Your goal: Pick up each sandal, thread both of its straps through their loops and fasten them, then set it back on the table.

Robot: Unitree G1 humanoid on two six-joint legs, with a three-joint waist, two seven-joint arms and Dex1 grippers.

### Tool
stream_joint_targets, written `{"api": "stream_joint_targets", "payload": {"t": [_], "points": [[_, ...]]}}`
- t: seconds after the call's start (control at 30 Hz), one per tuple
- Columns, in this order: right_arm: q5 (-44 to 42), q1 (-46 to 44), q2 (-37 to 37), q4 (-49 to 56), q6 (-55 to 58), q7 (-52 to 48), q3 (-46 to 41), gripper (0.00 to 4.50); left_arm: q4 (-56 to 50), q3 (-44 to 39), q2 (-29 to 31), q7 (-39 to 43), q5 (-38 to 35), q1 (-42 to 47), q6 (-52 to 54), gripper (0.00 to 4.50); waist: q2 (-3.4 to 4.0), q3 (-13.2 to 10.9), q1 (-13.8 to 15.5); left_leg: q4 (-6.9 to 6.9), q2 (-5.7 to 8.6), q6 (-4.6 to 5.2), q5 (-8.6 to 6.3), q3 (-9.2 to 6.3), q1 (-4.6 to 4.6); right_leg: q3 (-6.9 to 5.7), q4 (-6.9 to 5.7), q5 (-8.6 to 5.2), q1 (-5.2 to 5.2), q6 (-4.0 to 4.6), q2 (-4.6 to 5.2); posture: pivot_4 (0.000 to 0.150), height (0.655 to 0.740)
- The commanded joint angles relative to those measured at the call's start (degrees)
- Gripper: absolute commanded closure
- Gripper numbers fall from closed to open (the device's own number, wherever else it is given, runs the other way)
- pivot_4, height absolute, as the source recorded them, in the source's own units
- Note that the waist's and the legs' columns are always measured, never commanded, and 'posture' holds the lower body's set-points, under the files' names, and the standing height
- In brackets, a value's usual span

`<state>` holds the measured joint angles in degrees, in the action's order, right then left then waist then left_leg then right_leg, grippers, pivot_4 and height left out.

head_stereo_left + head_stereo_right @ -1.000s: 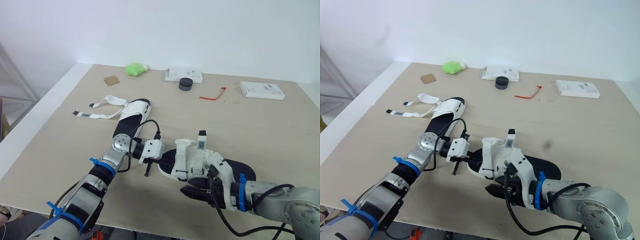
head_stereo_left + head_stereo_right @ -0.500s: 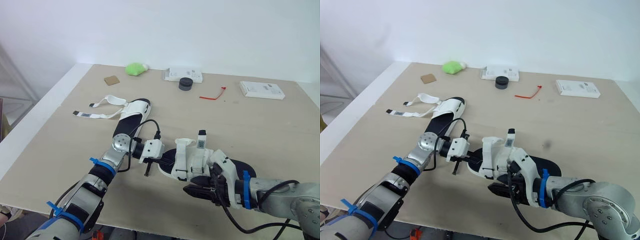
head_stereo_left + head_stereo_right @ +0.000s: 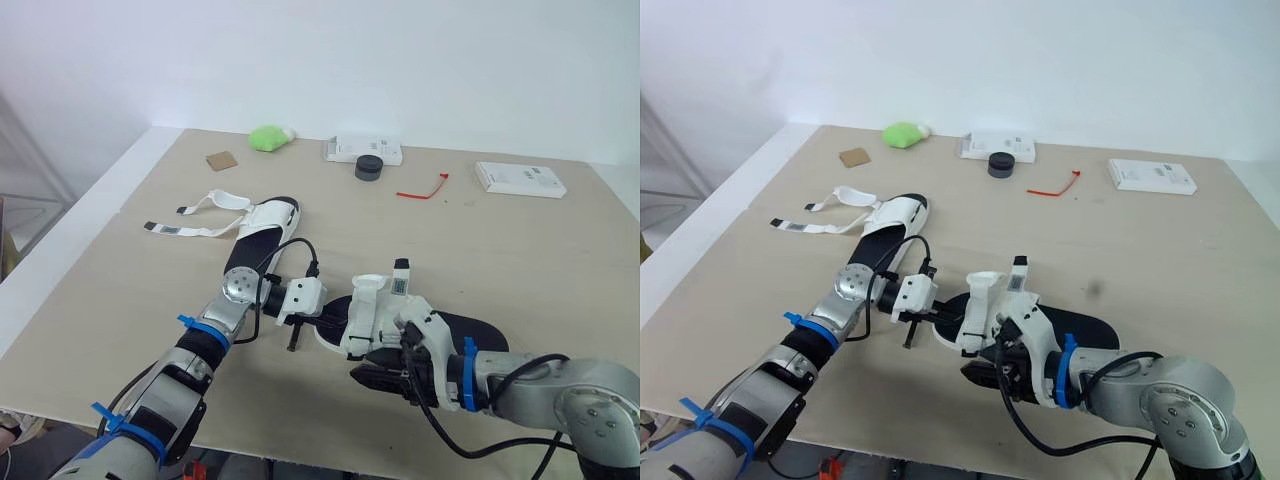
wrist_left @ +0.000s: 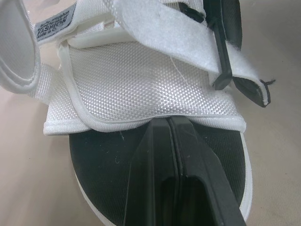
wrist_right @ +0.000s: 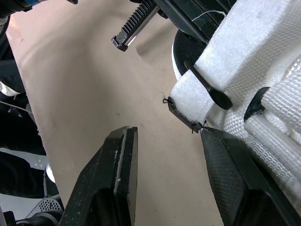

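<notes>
Shifted leftward along the near side of the bench since a second ago, our right arm brings the right tool [image 5: 165, 133] up to the toe end of the near sandal [image 3: 378, 306], while our left arm holds the same pose. We see the right tool released, its two black fingers [image 5: 115, 169] spread wide over bare bench [image 3: 550, 260]. The frayed tip of a white strap [image 5: 200, 99] hangs between them, just beside one finger, and we cannot tell whether they touch.

The left tool [image 4: 168, 121] is clenched, fingers pressed together with nothing visibly between them. It lies on the black footbed with its tip against the edge of the white woven upper.

The near sandal rests on the bench between our two arms, toe towards the left arm, its black heel end trailing to the right. One labelled strap [image 3: 402, 279] stands upright above it.

The second sandal [image 3: 265, 222] lies farther back on the left, well apart, its two long straps [image 3: 190, 231] unfastened and spread flat across the bench.

Along the far edge sit a green lump [image 3: 270, 137], a brown square [image 3: 222, 160], a white box [image 3: 365, 150] with a black round cap [image 3: 369, 168] just beside it, a red tie [image 3: 422, 190] and another white box [image 3: 522, 178].
</notes>
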<state>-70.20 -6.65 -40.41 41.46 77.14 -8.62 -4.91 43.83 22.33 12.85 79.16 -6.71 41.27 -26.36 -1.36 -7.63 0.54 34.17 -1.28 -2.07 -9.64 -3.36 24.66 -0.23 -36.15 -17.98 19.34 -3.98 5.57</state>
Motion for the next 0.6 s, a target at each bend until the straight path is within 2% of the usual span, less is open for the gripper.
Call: {"api": "stream_joint_targets", "payload": {"t": [0.03,0.4,0.6], "points": [[0.7,-0.9,-1.5,-0.4,-2.7,0.5,-3.9,2.15,7.1,5.4,1.7,0.9,8.1,-4.4,2.9,4.50,0.03,0.0,0.0,0.00,0.00,0.00,0.00,0.00,0.00,-0.01,0.00,0.00,0.00,0.00,0.01,0.150,0.7400],[-3.1,0.1,-3.2,-0.5,-4.3,3.0,-8.0,2.15,7.2,5.4,1.6,0.9,8.1,-4.4,3.0,4.50,0.02,-0.1,0.0,-0.02,0.06,0.00,0.00,0.12,0.04,-0.36,0.05,0.00,0.02,0.00,0.39,0.150,0.7400],[-4.8,0.4,-0.2,1.1,-4.9,6.8,-4.1,2.15,7.3,5.4,1.4,0.9,8.2,-4.3,2.9,4.50,0.01,-0.1,0.0,-0.05,0.05,0.01,0.00,0.12,0.02,-0.51,0.05,0.00,0.02,0.00,0.37,0.150,0.7400]]}}
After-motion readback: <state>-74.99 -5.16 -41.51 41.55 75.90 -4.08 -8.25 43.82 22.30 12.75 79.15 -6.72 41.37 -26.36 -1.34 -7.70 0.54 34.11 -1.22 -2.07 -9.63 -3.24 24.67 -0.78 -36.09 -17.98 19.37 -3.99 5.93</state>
